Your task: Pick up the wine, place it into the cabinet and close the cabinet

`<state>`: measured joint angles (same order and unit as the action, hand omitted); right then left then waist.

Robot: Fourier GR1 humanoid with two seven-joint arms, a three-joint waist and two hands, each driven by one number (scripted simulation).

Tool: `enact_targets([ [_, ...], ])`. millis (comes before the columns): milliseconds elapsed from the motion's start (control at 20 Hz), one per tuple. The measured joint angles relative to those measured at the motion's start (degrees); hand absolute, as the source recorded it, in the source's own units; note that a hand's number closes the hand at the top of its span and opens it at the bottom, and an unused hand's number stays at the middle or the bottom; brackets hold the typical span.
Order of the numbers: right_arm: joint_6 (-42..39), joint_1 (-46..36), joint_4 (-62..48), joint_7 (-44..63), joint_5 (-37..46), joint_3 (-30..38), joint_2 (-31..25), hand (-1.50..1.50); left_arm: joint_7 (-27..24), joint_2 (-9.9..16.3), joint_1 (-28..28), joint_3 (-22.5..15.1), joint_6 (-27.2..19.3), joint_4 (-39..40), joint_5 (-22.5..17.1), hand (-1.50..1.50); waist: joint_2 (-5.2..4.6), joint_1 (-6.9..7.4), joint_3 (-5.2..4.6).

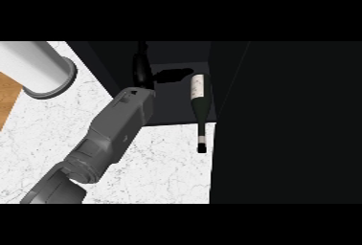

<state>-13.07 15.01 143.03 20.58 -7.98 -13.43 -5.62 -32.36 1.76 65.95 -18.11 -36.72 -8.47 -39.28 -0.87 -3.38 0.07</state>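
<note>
Head view, one frame. Wine (198, 98) lies on its side, body inside the cabinet (170, 112) on the dark floor, label end deep in, neck sticking out over the white counter (163, 158). Cap end sits past the cabinet front edge, just beside the big dark panel at view right, prob. the door (283, 124).

Risks:
- Neck overhangs the opening. If door swings shut as is, it likely hits the neck, jams, or spins the bottle out onto the counter. Cause: bottle not pushed far enough in.
- Bottle on its side can roll, esp. if nudged by an arm on the way out.
- Forearm is inside the opening; closing w/ arm there would foul the door.

Hand: only one arm shows; from its place at view left, taken as the left. Left hand (141, 67) is reached into the cabinet, left of the bottle, apart from it. Black on black, so can't tell whether fingers are straight or curled. Doesn't appear to hold anything. Right hand not visible.

Other: grey cylinder (39, 69) at upper left on counter.
</note>
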Motion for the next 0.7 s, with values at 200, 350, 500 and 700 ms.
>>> enact_targets([
  [200, 0.2, 0.2, 0.1, 0.4, -0.1, -0.2, 0.2, -1.50, -2.0, -0.3, -0.7, 0.3, 2.7, -1.2, 0.6, -1.50, 0.21, 0.50, 0.01],
  [350, 0.3, 0.7, 0.2, 0.1, 0.2, -1.4, 0.6, -1.50, -4.0, -0.5, -1.5, 1.2, 5.3, -3.0, 0.3, -1.50, 0.37, 0.86, -0.02],
  [500, 0.9, 0.7, 0.3, 0.4, 0.4, -1.0, 0.8, -1.50, -5.4, -0.9, -2.8, 1.7, 7.0, -5.8, 0.3, -1.50, 0.69, 1.71, -0.03],
  [700, 1.1, 1.4, 0.6, 0.7, 0.2, -0.3, 0.5, -1.50, -5.6, -1.1, -4.8, 1.9, 7.5, -10.4, 0.4, -1.50, 1.14, 2.66, -0.04],
])
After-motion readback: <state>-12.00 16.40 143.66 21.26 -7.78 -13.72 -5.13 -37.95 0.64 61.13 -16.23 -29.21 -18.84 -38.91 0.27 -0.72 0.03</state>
